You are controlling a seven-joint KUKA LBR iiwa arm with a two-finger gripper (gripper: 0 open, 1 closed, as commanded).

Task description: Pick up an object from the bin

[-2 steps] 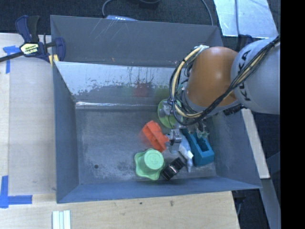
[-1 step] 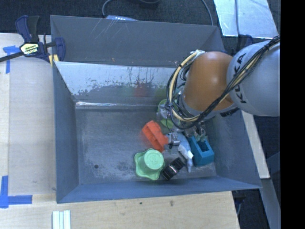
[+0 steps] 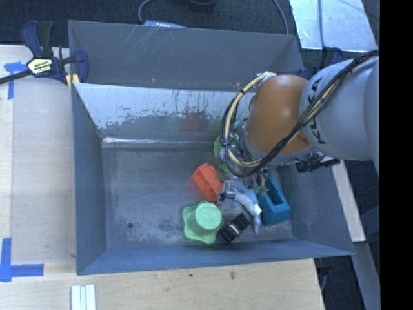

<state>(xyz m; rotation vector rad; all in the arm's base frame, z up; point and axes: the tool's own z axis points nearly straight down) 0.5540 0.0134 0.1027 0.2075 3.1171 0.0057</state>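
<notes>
Nearest: green scalloped cap (image 3: 202, 223) by the near wall of the bin (image 3: 90, 173), with a small black piece (image 3: 233, 228) touching its right side. Gripper (image 3: 244, 206) sits low just beyond those two, orange ribbed piece (image 3: 206, 180) on its left, blue block (image 3: 276, 203) on its right. Whether it is spread or pinching anything cannot be told.

One bin (image 3: 90, 192). In it lie one orange ridged piece (image 3: 206, 181), one green flower-shaped cup (image 3: 201, 222), one blue block (image 3: 277, 206), one small black piece (image 3: 233, 228), and one yellow-green thing (image 3: 218, 148), mostly hidden behind the arm (image 3: 277, 118).
</notes>
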